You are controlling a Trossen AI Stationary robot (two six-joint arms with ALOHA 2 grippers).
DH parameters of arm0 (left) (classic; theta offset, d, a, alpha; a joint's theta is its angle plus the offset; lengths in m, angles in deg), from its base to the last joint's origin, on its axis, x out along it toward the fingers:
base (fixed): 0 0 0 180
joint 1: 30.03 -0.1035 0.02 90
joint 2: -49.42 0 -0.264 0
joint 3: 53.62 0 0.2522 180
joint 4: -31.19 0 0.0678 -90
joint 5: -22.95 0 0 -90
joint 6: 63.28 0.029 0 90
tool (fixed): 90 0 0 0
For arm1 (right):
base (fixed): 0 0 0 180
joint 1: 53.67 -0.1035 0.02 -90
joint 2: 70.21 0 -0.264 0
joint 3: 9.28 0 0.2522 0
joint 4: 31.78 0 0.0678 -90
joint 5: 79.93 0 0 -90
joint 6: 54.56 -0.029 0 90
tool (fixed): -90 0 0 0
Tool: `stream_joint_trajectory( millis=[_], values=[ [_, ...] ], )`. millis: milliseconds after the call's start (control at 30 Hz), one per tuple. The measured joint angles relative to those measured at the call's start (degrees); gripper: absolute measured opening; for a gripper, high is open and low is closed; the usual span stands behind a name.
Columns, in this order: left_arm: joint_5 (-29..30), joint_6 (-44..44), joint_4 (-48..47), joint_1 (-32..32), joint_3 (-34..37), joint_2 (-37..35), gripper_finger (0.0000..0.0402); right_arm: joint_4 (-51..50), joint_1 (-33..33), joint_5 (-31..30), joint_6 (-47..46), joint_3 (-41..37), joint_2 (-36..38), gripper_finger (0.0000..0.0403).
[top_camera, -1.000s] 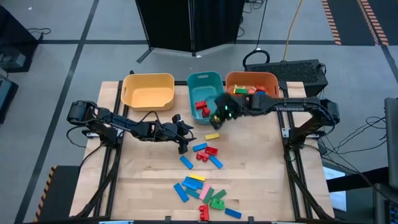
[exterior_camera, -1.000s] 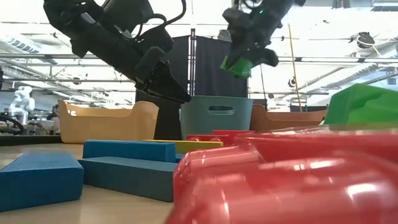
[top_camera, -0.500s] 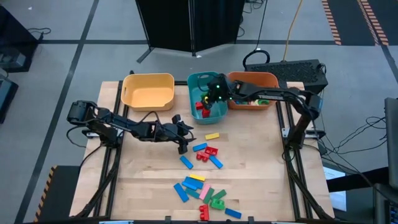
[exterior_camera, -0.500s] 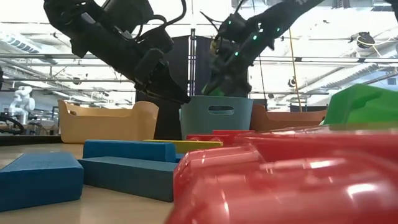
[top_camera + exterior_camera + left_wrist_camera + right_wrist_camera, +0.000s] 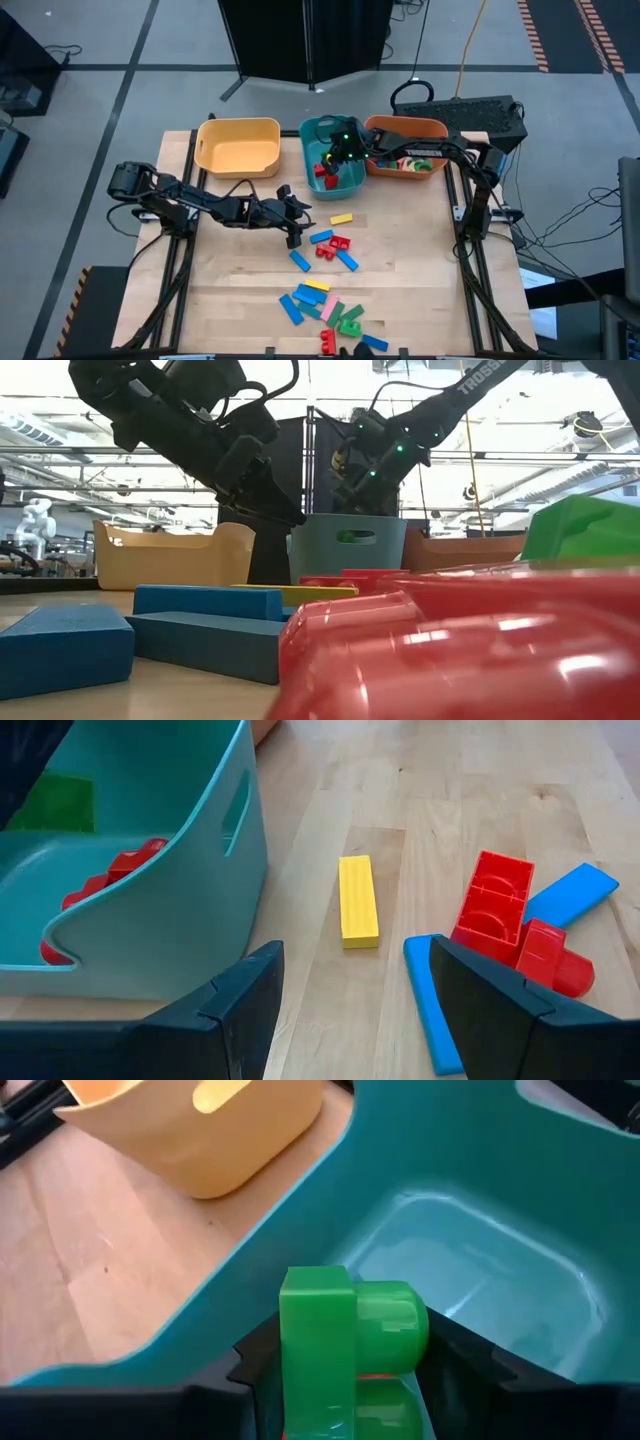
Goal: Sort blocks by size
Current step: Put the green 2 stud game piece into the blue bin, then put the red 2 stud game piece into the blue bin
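Note:
My right gripper (image 5: 340, 152) is over the teal bin (image 5: 310, 135) and is shut on a green block (image 5: 350, 1330). It also shows in the low view (image 5: 362, 472), just above the bin's rim. Red blocks (image 5: 325, 172) lie in the teal bin. My left gripper (image 5: 293, 222) is open and empty, low over the table left of centre. A yellow bar (image 5: 358, 902), red bricks (image 5: 500, 910) and blue bars (image 5: 425, 995) lie on the wood ahead of it. More loose blocks (image 5: 325, 308) lie by the near edge. My right gripper pinches the green block's two opposite sides (image 5: 300, 1350) between its two fingers. The block's rounded studs (image 5: 395, 1325) stick out sideways toward the right-hand finger. The block is lifted clear, above the inside of the teal bin.
A yellow bin (image 5: 238, 145) stands at the far left and an orange bin (image 5: 405, 130) with several blocks at the far right, either side of the teal one. Large red (image 5: 450, 650) and blue (image 5: 200, 620) blocks lie close before the low camera.
My right gripper has carried the green block from the teal bin's near right corner toward the far edge and left, to above the bin's inside, and has come down close to the rim. It has stayed shut on the block.

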Motion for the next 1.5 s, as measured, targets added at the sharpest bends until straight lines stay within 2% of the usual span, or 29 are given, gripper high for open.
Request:
stream_joint_trajectory(
  millis=[300,600,833,1167,1500],
  values=[
    [0.0,0.0,0.0,0.0,0.0,0.0,0.0241,1.44,-0.09,0.37,8.59,-0.09,0.0,0.0194],
    [0.0,0.0,-0.02,0.0,0.0,0.0,0.0241,3.03,-0.24,0.1,11.19,-0.09,0.0,0.0232],
    [0.0,0.14,-0.21,0.0,0.0,0.0,0.0241,2.27,-1.41,-0.72,14.12,-0.15,3.58,0.0237],
    [0.09,0.09,-1.53,0.0,0.0,0.0,0.0241,-6.82,-8.63,-9.22,19.23,-0.1,12.74,0.0238],
    [0.26,-0.04,-1.24,0.77,0.0,0.02,0.0241,-13.69,-18.87,-15.74,19.05,-0.09,15.3,0.0238]
  ],
)
